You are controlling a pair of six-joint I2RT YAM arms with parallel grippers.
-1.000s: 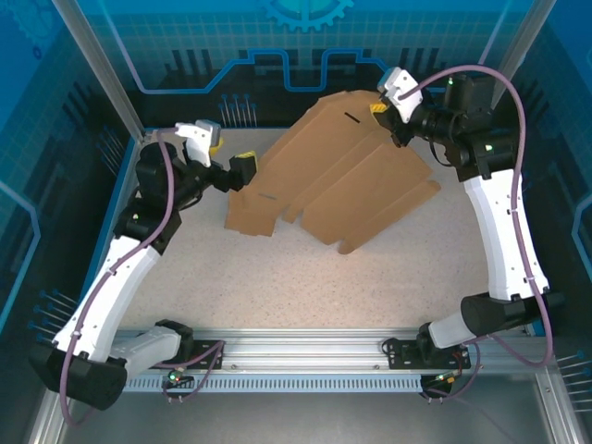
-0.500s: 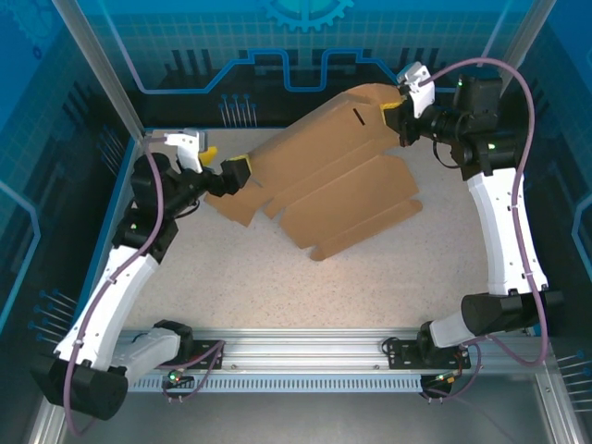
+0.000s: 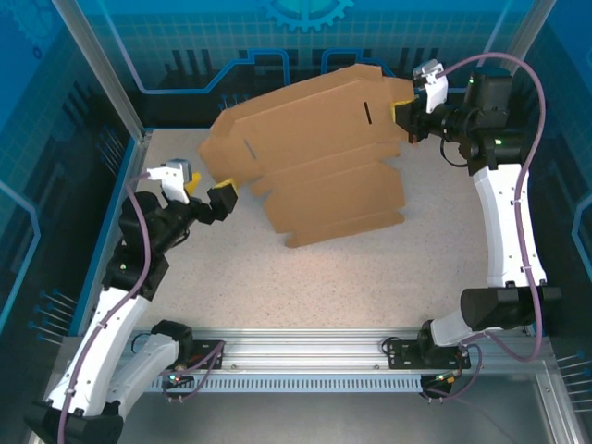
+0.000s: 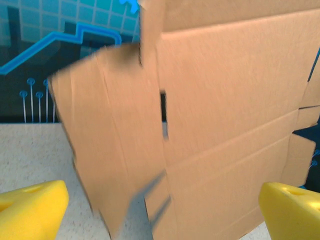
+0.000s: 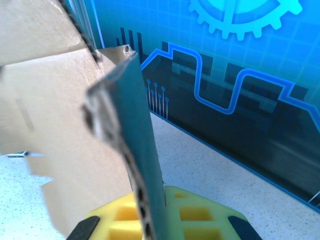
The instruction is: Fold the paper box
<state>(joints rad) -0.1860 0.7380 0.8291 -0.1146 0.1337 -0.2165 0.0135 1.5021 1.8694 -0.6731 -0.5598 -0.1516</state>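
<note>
- step in hand: getting the flat box point(image 3: 319, 171) up off the table point(image 3: 277, 277) and presented for the first fold; no panel looks folded yet, so the task seems to be at an early stage.
- the box is an unfolded die-cut sheet, standing tilted over the far half of the table, with its top edge towards the back wall. whether its lower edge touches the table i cannot tell.
- right gripper point(image 3: 407, 116) is clamped on the box's upper right corner; in the right wrist view the cardboard edge runs down between its yellow pads point(image 5: 195, 215), so this arm alone carries the sheet.
- left gripper point(image 3: 209, 191) has its jaws spread wide and holds nothing. it sits just below the box's left flap point(image 3: 227, 153), near it but apart.
- in the left wrist view the flap and the main panel face the open fingers point(image 4: 30, 210), blurred.
- next move, as i judge it: bring the left gripper up to that flap and press or pinch it along its crease while the right keeps the sheet steady.
- it calls for a firm right-hand hold, since the sheet hangs from one corner and could swing or twist when pushed.
</note>
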